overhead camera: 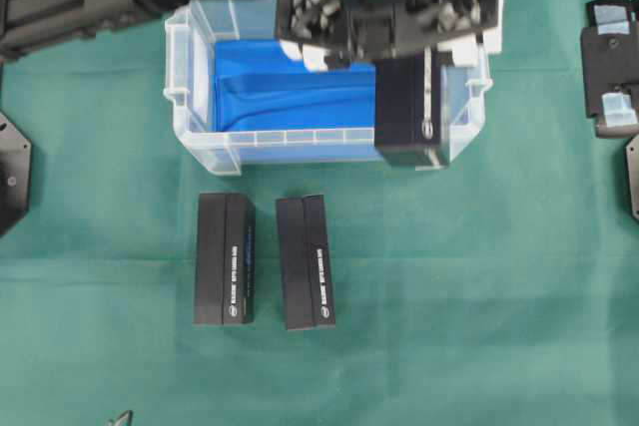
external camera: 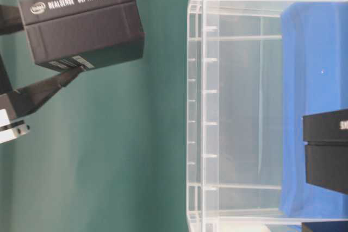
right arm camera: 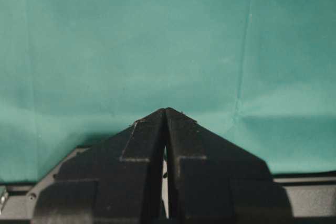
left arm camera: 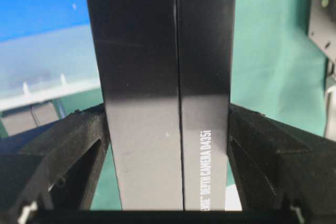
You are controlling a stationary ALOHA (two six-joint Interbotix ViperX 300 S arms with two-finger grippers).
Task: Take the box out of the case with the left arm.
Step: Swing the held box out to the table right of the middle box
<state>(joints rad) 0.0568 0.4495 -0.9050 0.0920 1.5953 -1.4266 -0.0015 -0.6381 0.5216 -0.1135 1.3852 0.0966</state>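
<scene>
A green cloth [overhead camera: 449, 326] covers the whole work surface, lying mostly flat with faint creases and fold lines running across it. Even, diffuse light falls from above, leaving only soft shadows. No walls, floor or windows come into view; the fabric fills the frame to every edge.

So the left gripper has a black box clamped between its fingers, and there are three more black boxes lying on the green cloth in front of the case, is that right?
Not quite. The left gripper does clamp a black box, but the overhead view shows only two boxes on the green cloth in front of the case: one and another side by side.
</scene>
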